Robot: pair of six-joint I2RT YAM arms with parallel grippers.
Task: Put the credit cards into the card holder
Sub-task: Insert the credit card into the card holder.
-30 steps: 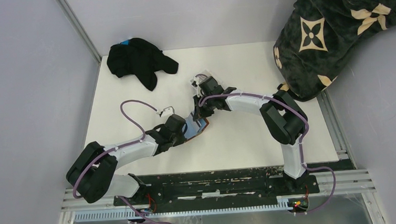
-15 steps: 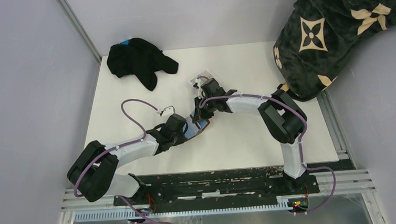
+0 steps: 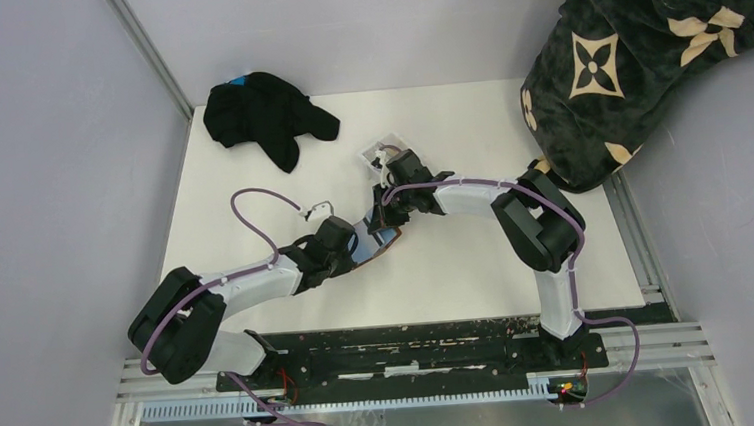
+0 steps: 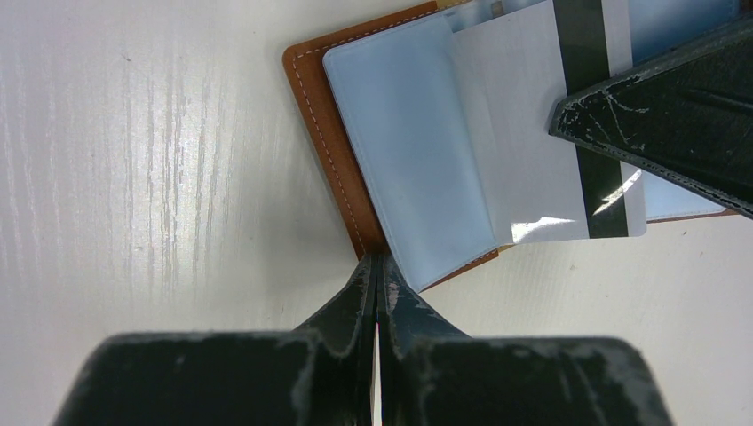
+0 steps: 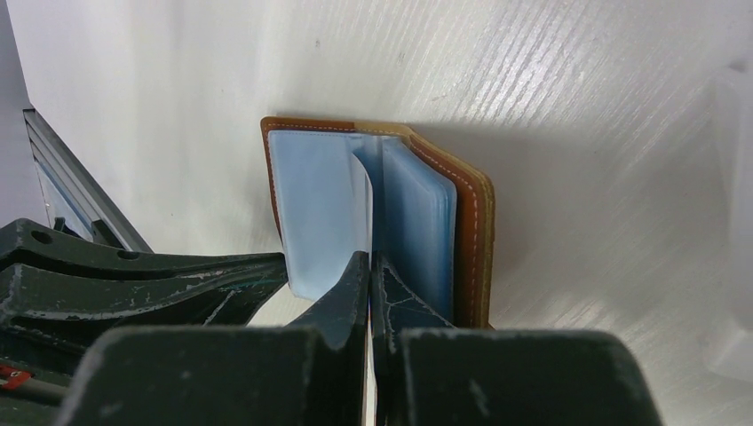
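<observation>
**Count of items on view**

Two grippers are showing: one left gripper [image 4: 376, 266] and one right gripper [image 5: 369, 262]. One brown leather card holder [image 4: 336, 146] is lying open, and two light blue sleeve pages [image 5: 311, 213] are showing in the right wrist view. One white credit card [image 4: 524, 133] with a black stripe is showing. One clear tray [image 3: 377, 150], one black garment [image 3: 261, 116] and one dark patterned blanket [image 3: 632, 45] are resting on one white table [image 3: 476, 256].

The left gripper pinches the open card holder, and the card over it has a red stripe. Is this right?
No: the stripe on the card is black, as the left wrist view shows. The left gripper pinches the open card holder.
</observation>
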